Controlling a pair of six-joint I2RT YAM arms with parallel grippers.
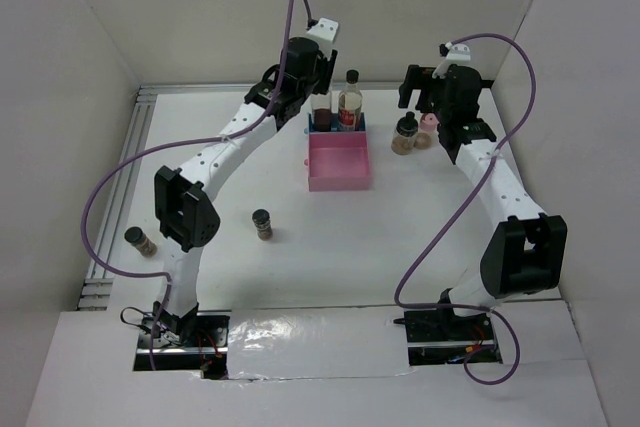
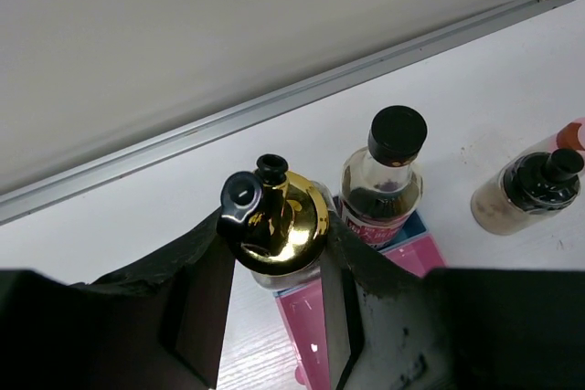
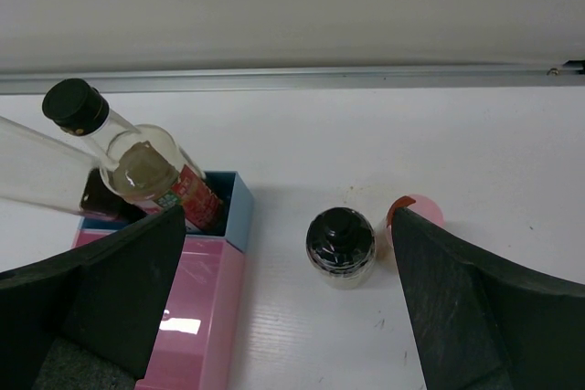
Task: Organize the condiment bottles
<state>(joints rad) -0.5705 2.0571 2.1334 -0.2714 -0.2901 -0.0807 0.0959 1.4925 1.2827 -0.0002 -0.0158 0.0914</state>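
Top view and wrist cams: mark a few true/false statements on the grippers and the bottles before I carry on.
1. The left gripper is shut on the gold-pourer bottle. True.
2. The right gripper holds the dark-lidded jar. False: it is open, and the jar stands on the table below it.
3. The black-capped bottle stands in the blue tray. True.
4. Every spice jar stands beside the pink-capped shaker. False: a lone jar and a second jar stand far off to the left.
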